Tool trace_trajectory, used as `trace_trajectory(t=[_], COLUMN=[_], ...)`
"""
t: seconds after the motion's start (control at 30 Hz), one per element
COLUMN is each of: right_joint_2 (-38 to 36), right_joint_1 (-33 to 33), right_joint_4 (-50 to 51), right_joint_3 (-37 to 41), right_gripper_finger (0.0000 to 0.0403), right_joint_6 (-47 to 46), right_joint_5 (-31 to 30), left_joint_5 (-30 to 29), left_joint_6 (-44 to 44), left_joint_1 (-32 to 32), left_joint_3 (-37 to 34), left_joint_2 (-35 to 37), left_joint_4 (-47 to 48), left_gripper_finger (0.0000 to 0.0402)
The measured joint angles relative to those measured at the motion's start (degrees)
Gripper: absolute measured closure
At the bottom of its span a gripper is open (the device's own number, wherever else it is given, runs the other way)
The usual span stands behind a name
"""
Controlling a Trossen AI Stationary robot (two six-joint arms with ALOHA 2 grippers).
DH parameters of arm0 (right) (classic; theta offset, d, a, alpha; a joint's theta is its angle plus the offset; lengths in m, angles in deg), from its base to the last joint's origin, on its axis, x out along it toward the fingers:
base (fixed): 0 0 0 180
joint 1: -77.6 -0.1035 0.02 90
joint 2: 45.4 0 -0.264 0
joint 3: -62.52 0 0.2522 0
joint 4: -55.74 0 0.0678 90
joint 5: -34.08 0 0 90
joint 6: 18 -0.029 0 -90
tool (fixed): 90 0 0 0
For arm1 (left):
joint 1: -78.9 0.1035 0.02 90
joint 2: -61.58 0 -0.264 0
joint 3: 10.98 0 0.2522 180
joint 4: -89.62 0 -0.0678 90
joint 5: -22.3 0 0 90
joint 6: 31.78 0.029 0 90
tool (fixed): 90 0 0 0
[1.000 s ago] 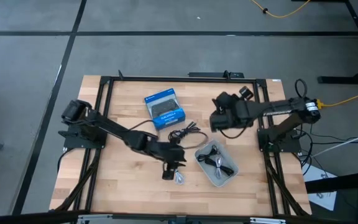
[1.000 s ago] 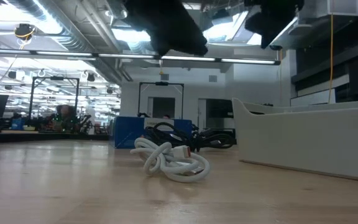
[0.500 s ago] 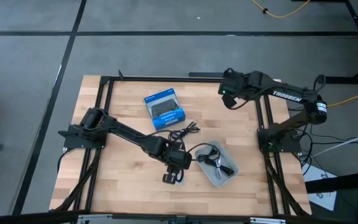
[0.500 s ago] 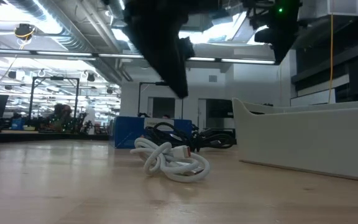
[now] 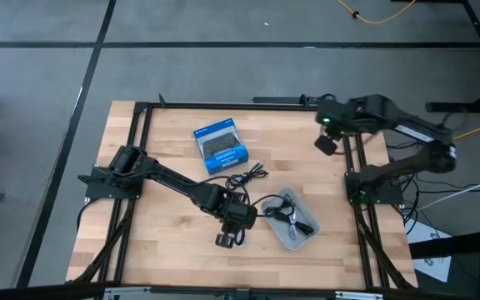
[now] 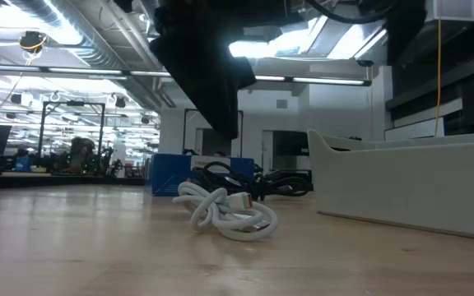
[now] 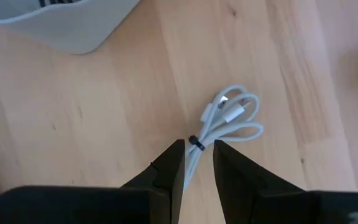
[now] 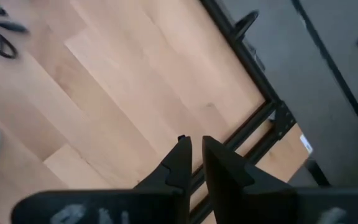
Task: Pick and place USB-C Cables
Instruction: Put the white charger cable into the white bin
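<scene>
The white cable (image 7: 225, 118) lies on the bare wood of the table (image 5: 165, 250), just beside the near corner of the grey tray (image 5: 275, 223), folded into a small bundle of loops and pinched at one end by a dark tie. The left gripper (image 7: 197, 163) is held directly over it, its fingers set to a narrow gap with nothing between them; in the left wrist view the tied end of the bundle sits right at that gap. In the low view the bundle (image 6: 225, 211) rests flat on the table while the dark arm hangs above it, not yet touching.

The cable is judged to be very light and soft — the loops would give and spring under pressure, and the smooth jacket could slide out of a loose grip. The best hold is thought to be at the tied waist, where all strands are gathered; a grip on a single outer loop might leave the rest dangling or snagging on the tray wall.

A black cable and a pale one are seen inside the tray already, and another black cable (image 5: 247, 178) lies loosely coiled on the table between the tray and the blue box (image 5: 221, 146).

The right gripper (image 8: 194, 163) is held away over the far right corner of the table, its fingers close together and empty.
</scene>
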State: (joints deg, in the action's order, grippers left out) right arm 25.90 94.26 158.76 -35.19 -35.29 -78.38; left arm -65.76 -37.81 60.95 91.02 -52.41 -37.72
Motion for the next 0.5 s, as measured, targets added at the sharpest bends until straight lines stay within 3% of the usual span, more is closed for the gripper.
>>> trace_trajectory(t=[0.23, 0.4, 0.5], right_joint_2=[-10.9, -17.4, -20.8], right_joint_1=[-3.1, -5.6, -7.3], right_joint_4=[-0.1, 0.7, 0.1], right_joint_3=[0.0, 0.0, 0.0], right_gripper_finger=[0.0358, 0.0358, 0.0358], right_joint_6=[-7.1, -10.3, -17.5], right_joint_5=[-0.4, -0.2, 0.5], left_joint_5=[1.2, -0.8, -1.0], left_joint_6=[14.8, 16.9, 16.7], left_joint_1=[-0.5, -0.9, -0.8], left_joint_3=[0.0, 0.0, 0.0], left_joint_2=[0.0, -0.4, -0.9], left_joint_4=[0.3, -0.2, 0.0], left_gripper_finger=[0.0325, 0.0325, 0.0325])
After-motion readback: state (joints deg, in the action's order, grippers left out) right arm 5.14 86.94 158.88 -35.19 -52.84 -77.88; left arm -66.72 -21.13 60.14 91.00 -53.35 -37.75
